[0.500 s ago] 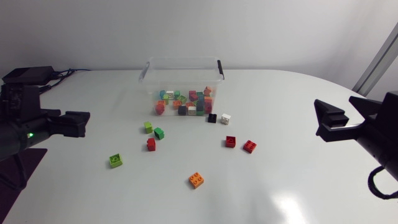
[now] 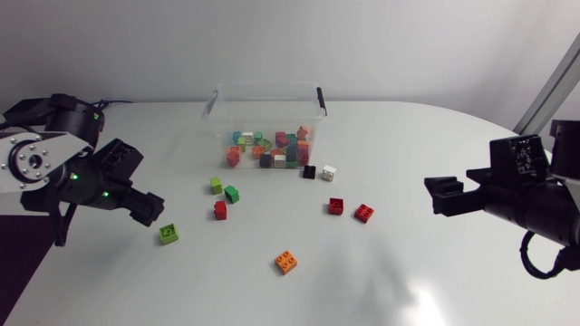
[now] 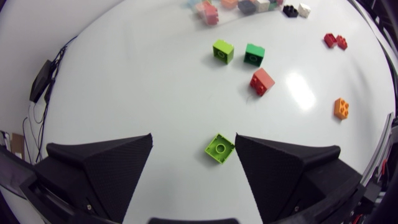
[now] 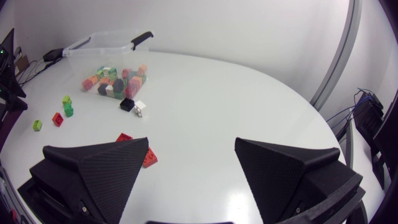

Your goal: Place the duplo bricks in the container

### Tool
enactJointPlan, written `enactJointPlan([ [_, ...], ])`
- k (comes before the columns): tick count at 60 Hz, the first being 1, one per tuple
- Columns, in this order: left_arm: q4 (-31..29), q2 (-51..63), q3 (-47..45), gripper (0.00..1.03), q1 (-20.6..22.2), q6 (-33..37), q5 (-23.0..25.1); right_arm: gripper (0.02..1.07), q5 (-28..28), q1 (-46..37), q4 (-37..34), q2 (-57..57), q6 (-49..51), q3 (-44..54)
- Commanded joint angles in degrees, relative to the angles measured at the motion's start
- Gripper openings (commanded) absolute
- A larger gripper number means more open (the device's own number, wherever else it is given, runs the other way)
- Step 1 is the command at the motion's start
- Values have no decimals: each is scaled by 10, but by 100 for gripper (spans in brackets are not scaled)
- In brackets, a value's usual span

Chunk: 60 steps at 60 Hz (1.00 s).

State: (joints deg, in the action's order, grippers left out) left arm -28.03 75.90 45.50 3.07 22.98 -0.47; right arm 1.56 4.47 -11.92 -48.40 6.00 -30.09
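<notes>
Left gripper (image 3: 193,137) spread apart over lime brick (image 3: 220,148); right gripper (image 4: 191,139) spread apart, red brick (image 4: 150,158) ahead.

My white table (image 2: 435,272) bears loose bricks. A lime brick (image 3: 219,148) lies just ahead of my left gripper (image 3: 193,138), near one fingertip. Farther ahead lie a red brick (image 3: 262,81), a green brick (image 3: 254,53) and a second lime brick (image 3: 223,51), with an orange brick (image 3: 341,108) off to the side. Ahead of my right gripper (image 4: 191,142) lie two red bricks (image 2: 363,213), then a black brick (image 4: 127,104) and a white brick (image 4: 140,108), and the container (image 2: 263,87) beyond.
</notes>
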Motion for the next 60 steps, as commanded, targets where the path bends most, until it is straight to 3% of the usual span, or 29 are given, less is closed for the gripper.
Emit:
enactJointPlan([
  [1,-10,45,18,92,2,62,0,102,9,5,-20,-40,16,-25],
  [9,-58,90,41,92,-3,145,51,102,33,-3,-57,-84,145,-52],
  [19,-94,119,55,92,-3,216,57,102,35,4,-96,-108,226,-56],
  [35,-93,187,82,87,-9,293,55,102,99,12,-112,-169,234,-80],
  [46,-77,221,88,77,-18,327,55,102,100,34,-108,-184,238,-81],
  [52,-76,246,97,64,-19,334,55,102,100,35,-104,-194,240,-85],
  [60,-77,259,97,60,-15,343,57,99,100,36,-92,-212,242,-85],
])
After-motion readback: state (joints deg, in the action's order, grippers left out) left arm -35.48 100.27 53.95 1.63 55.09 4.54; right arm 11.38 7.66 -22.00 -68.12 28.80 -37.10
